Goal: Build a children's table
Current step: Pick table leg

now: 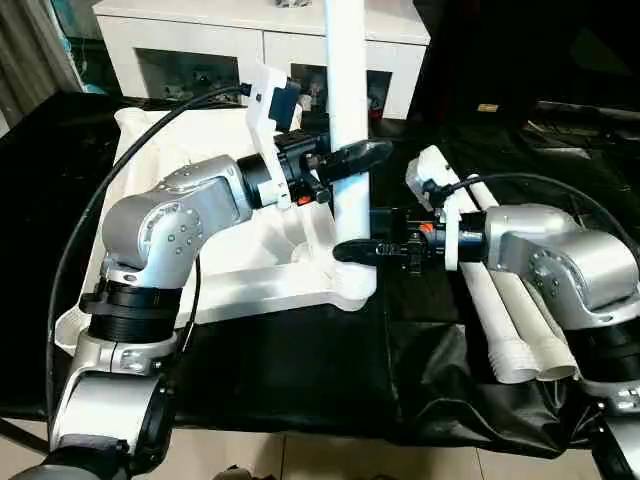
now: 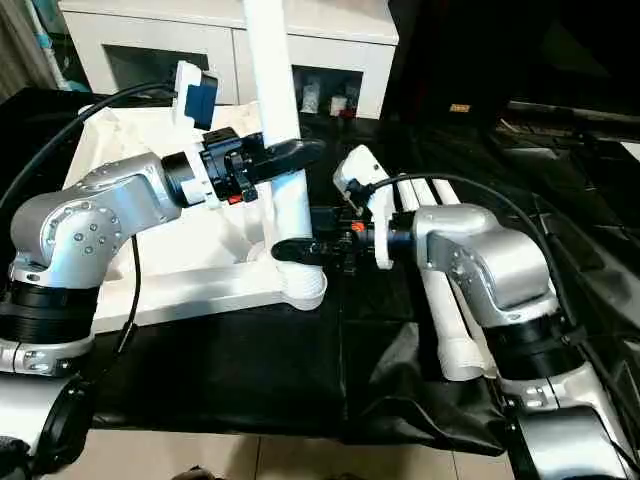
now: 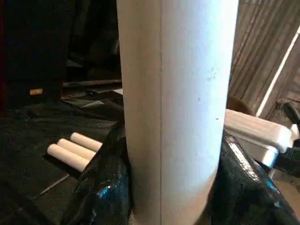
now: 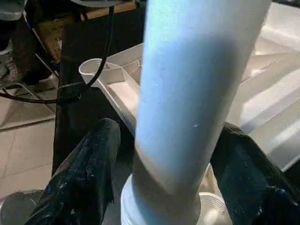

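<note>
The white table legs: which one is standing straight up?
The leg in the tabletop's near corner socket, between the two grippers, stands upright. The other legs lie flat beside the right arm.

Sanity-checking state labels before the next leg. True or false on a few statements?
1. One leg stands upright in a corner socket of the tabletop. True.
2. The left tool grips that leg below the right tool. False: the left tool is higher; the right is near the socket.
3. The spare legs lie on the floor. False: they lie on the black sheet.
4. The tabletop lies underside up. True.
</note>
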Robot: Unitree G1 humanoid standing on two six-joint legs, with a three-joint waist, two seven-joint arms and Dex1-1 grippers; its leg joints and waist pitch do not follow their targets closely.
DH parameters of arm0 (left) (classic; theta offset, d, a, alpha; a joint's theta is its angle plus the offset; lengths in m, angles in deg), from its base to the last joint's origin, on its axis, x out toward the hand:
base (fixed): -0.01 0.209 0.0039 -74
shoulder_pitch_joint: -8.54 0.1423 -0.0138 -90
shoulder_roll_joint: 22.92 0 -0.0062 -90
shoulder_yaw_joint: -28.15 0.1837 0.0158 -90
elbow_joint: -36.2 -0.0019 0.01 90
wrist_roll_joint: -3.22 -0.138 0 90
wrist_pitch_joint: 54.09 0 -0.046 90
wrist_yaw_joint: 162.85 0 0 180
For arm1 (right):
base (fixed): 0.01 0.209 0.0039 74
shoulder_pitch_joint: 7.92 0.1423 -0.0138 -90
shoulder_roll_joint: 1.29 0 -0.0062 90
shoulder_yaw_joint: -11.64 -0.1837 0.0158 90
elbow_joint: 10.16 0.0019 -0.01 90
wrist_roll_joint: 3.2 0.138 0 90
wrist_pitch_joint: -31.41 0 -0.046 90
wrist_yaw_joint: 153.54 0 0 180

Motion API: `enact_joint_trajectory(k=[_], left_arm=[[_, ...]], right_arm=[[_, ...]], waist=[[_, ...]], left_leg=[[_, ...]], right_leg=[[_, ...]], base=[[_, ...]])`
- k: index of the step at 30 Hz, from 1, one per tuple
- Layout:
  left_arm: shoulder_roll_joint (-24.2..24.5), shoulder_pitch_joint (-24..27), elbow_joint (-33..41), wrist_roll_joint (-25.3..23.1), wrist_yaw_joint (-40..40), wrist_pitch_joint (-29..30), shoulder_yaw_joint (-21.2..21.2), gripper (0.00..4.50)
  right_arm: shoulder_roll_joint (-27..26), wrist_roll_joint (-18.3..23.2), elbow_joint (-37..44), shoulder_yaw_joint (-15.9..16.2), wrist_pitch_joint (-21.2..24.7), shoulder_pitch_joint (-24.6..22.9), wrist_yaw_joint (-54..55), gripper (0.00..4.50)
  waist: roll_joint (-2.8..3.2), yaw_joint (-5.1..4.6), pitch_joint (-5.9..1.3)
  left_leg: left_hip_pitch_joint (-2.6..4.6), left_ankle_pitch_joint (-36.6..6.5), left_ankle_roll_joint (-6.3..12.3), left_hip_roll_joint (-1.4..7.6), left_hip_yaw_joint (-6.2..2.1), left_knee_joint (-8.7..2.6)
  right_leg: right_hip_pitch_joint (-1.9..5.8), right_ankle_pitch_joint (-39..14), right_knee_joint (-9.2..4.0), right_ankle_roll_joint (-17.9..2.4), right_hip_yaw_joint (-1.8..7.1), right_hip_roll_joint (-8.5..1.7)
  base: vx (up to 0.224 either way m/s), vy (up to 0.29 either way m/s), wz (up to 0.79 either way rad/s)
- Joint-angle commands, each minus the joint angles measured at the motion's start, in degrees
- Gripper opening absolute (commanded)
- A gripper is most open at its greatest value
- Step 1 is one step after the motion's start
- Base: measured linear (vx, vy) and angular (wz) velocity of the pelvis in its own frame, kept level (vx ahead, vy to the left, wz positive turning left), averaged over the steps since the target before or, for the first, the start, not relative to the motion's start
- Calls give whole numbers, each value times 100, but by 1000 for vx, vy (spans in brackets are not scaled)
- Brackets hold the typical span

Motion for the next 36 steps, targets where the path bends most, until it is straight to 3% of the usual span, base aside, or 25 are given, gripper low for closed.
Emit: enact_joint_trajectory(k=[1, 25, 36], left_arm=[[-23, -147, 177, 115, 117, 64, 37, 184], [73, -57, 323, 211, 511, 161, 155, 184], [138, -22, 343, 119, 639, 149, 244, 184]], right_arm=[[15, 40, -12, 42, 99, 72, -30, 302], [-156, 127, -124, -10, 257, 73, -107, 302], [-135, 129, -104, 17, 275, 66, -164, 205]], waist=[[-8, 15, -464], [-6, 19, -469], [3, 19, -471]], left_leg=[[-20, -54, 198, 306, -80, -373], [-16, -23, 173, 313, -82, -378], [-15, -26, 164, 311, -82, -377]], right_leg=[[403, -461, -334, -1377, 316, -477], [406, -381, -319, -1392, 315, -482], [407, -385, -318, -1386, 313, -477]], base=[[0, 0, 0], [0, 0, 0], [0, 0, 0]])
